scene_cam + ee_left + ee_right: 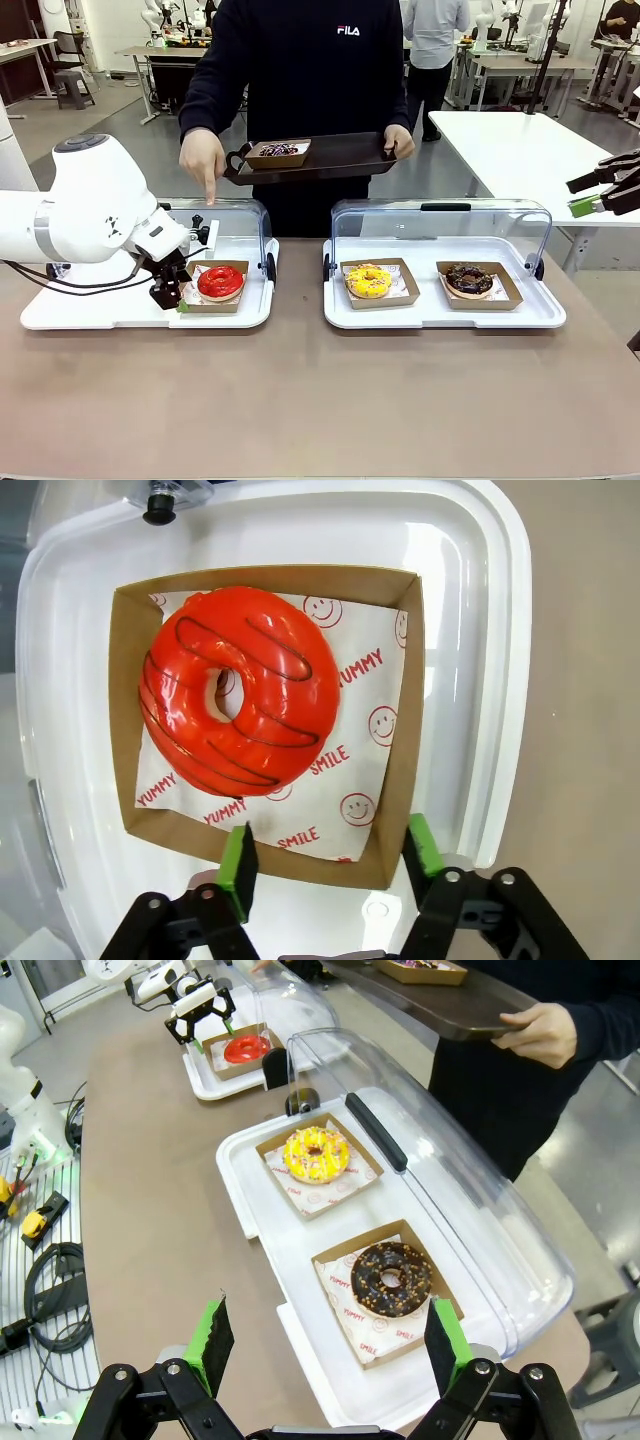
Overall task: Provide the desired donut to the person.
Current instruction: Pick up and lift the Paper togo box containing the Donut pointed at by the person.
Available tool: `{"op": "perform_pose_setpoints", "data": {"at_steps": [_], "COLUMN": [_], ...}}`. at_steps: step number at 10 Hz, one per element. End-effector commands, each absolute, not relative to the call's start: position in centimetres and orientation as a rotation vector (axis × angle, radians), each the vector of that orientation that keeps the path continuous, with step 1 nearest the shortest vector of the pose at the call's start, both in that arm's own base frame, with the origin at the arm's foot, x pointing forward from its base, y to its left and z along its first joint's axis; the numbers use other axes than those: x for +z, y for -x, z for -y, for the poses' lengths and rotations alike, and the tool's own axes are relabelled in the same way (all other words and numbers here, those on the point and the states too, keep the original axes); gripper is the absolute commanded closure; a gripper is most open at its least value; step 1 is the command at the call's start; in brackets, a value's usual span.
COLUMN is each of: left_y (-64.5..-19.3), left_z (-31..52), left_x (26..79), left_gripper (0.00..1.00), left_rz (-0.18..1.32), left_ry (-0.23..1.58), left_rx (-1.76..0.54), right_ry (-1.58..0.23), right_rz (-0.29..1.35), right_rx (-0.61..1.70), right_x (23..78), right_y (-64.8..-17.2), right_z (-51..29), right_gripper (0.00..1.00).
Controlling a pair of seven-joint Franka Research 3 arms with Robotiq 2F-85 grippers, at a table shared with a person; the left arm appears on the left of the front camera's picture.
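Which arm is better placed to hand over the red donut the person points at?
Left. The left gripper has its jaws astride a corner of the box holding the red donut, just below the person's hand. The right gripper hangs open far off, beyond the other tray.

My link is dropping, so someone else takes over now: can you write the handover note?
Left tool: jaws straddle a corner of the cardboard box holding the red donut, grip unconfirmed.
Right tool: open, empty, above the table's right end.
One hand of the person points at that donut's case; the other hand holds a dark serving tray.
Done: reach. Left: lift box, deliver.
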State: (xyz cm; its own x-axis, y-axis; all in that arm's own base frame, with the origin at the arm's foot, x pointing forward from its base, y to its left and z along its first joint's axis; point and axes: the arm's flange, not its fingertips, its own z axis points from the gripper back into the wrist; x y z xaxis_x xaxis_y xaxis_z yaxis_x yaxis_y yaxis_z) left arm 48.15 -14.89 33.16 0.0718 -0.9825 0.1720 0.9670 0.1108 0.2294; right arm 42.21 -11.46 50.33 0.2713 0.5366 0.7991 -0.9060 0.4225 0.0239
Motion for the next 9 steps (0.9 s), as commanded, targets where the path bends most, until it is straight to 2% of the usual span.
{"op": "perform_pose_setpoints", "data": {"at_steps": [1, 2, 9], "left_y": [-48.44, -48.39, -48.07], "left_z": [14.62, 14.57, 14.61], "left_x": [33.27, 33.34, 33.37], "left_gripper": [0.62, 1.0, 1.0], "left_rz": [0.311, 0.312, 0.287], "left_ry": [-0.049, -0.037, -0.018], "left_rx": [-1.486, -1.489, -1.495], "right_ry": [-0.549, -0.549, -0.549], "right_rz": [0.803, 0.803, 0.803], "right_rx": [1.044, 1.044, 1.044], "right_x": [50.23, 50.23, 50.23], "right_y": [-42.18, -42.18, -42.18], "right_z": [11.44, 11.44, 11.44], "right_gripper": [0.0, 0.0, 0.0]}}
